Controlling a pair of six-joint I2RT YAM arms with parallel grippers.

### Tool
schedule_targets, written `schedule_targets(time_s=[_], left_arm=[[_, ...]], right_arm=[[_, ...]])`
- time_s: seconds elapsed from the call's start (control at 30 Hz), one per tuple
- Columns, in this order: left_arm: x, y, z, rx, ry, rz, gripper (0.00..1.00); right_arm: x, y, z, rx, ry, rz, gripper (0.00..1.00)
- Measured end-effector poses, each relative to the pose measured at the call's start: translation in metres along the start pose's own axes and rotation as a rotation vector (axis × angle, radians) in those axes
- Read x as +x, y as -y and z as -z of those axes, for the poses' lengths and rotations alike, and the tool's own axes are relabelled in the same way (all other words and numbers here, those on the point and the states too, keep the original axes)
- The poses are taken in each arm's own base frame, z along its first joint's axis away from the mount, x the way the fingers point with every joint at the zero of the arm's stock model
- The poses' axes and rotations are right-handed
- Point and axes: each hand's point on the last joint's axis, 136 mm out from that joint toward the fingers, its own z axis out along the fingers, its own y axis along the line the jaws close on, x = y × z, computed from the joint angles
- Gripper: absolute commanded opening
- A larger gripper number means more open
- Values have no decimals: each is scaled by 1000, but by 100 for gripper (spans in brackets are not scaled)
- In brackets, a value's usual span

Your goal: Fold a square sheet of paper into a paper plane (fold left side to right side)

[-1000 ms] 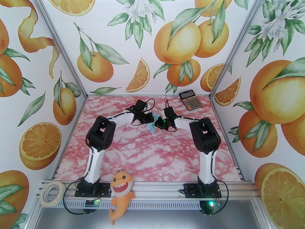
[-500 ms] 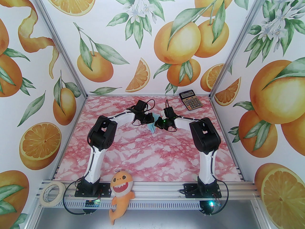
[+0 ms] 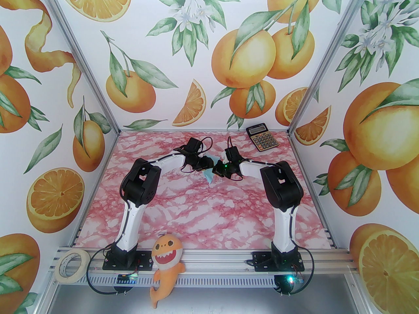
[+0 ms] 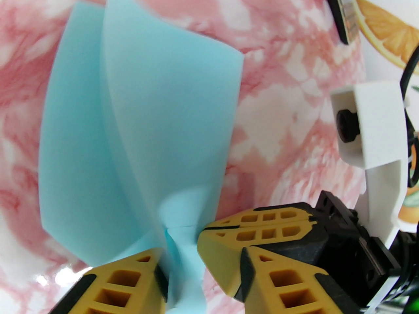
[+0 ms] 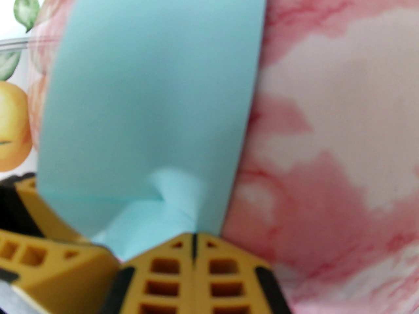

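- Pale-blue sheet of paper [image 4: 131, 126]: sits at mid-table between the two wrists, over the pink marble-pattern table [image 3: 209, 214]. Cannot tell whether its lower corner touches the surface.
- Paper shape, left wrist view: doubled over, with two layers splayed apart like an open book (fold not pressed flat). It is bunched into a narrow twist at the end nearest the fingers.
- Right gripper [image 5: 193, 237]: fingers pressed together, and the bunched end of the sheet is pinched at their tips.
- Left gripper [image 4: 199, 257]: jaws apart. The twisted end of the sheet runs up between them, close against one pad; the other pad stands clear of the paper.
- Top view: both grippers meet tip to tip, with the paper showing just below the meeting point.
- Calculator [image 3: 262, 138]: far right corner of the table, well apart from the paper.
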Motion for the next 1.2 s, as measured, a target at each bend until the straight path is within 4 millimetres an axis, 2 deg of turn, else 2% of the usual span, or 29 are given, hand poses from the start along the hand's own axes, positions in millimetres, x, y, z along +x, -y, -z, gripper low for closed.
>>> schedule_targets(time_s=[0.3, 0.5, 0.57, 0.83, 0.97, 1.2], left_arm=[[37, -6, 9, 25, -53, 5, 40], [45, -7, 6, 35, -56, 2, 24], [50, -8, 4, 30, -63, 8, 24], [53, -2, 1, 35, -65, -2, 20], [53, -3, 0, 22, -59, -7, 8], [54, -6, 0, -17, -57, -16, 8]], right_arm=[[0, 0, 0, 0, 0, 0, 0], [0, 0, 0, 0, 0, 0, 0], [0, 0, 0, 0, 0, 0, 0], [0, 0, 0, 0, 0, 0, 0], [0, 0, 0, 0, 0, 0, 0], [0, 0, 0, 0, 0, 0, 0]])
